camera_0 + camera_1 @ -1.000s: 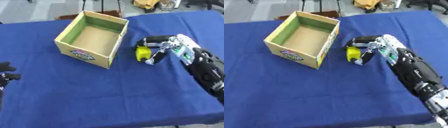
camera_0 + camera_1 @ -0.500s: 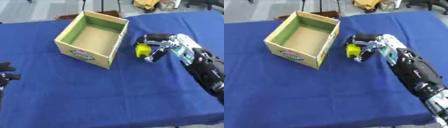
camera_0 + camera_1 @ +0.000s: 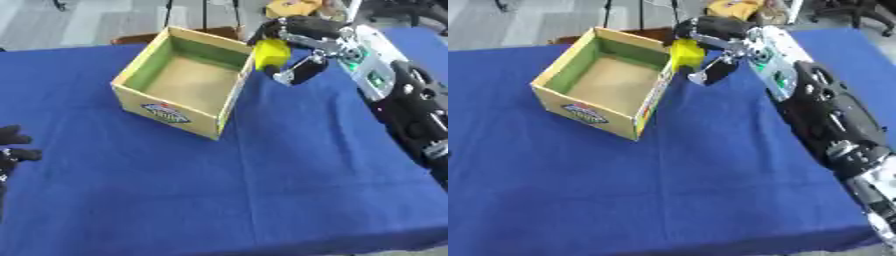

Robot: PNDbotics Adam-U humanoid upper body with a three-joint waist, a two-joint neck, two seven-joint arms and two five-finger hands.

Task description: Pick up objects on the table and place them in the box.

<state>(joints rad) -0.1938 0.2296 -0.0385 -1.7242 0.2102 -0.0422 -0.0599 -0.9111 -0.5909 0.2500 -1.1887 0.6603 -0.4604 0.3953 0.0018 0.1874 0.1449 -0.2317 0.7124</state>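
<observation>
Fingers [image 3: 302, 70] of my right hand [image 3: 306, 42] were curled round the yellow object [image 3: 271, 52], holding it up at the far-right rim of the cardboard box [image 3: 179, 112]. Carrying step, I judged; next it wanted shifting left over the opening, then release. Left hand [image 3: 13, 147] sat idle at the bench's [image 3: 262, 190] lower-left edge, fingers unclear.

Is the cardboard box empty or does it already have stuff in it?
Empty. The box shows only its bare brown floor; the yellow object is outside, held in the right hand at the rim.
</observation>
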